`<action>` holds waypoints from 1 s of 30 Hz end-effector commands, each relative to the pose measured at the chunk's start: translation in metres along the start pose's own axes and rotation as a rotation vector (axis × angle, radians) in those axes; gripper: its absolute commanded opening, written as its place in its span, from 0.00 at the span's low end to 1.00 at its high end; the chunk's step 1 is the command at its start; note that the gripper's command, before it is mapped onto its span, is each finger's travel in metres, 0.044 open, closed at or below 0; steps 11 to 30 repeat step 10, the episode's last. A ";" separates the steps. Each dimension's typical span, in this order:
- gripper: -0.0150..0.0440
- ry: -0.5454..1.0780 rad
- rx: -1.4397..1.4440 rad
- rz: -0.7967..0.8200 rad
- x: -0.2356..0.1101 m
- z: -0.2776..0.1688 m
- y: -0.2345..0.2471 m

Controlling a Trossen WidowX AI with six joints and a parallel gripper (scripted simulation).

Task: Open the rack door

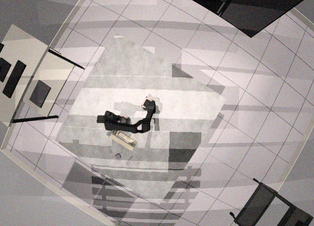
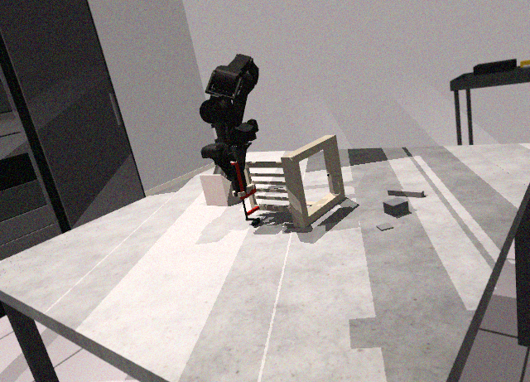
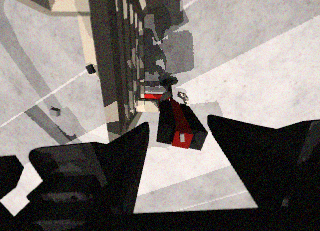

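Observation:
The cream door frame [image 2: 294, 190] [image 1: 122, 140] stands upright on the table. Its slatted door [image 2: 267, 165] [image 3: 117, 56] stands swung out from the frame, roughly square to it. The black-and-red handle [image 2: 238, 177] [image 3: 181, 126] is at the door's free edge and is turned out of line with the slats. My gripper [image 3: 177, 122] is open, with one finger on each side of the handle and a visible gap beside each. In the exterior view the fingers hang down around the handle's top. In the top view the arm hides the handle and most of the door.
A small grey block [image 2: 396, 207] [image 1: 117, 155], a thin bar [image 2: 406, 193] and a flat piece [image 2: 384, 226] lie beyond the frame, away from the gripper. A pinkish box [image 2: 216, 191] stands behind the gripper. The slats are close beside the left finger in the wrist view.

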State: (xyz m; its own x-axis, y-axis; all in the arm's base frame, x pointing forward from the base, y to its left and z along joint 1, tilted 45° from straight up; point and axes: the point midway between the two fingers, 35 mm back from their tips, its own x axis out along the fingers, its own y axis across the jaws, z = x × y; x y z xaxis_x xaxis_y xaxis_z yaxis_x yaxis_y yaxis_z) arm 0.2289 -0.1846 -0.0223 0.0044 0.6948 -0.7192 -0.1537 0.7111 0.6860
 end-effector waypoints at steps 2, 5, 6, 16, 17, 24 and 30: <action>0.75 0.005 -0.003 -0.003 -0.007 0.000 -0.001; 0.75 0.005 -0.003 -0.003 -0.011 0.000 -0.001; 0.75 0.005 -0.003 -0.003 -0.012 0.000 -0.001; 0.75 0.006 -0.003 -0.003 -0.017 0.000 -0.001; 0.75 0.006 -0.003 -0.003 -0.017 0.000 -0.001; 0.75 0.006 -0.003 -0.003 -0.017 0.000 -0.001; 0.75 0.006 -0.003 -0.003 -0.017 0.000 -0.001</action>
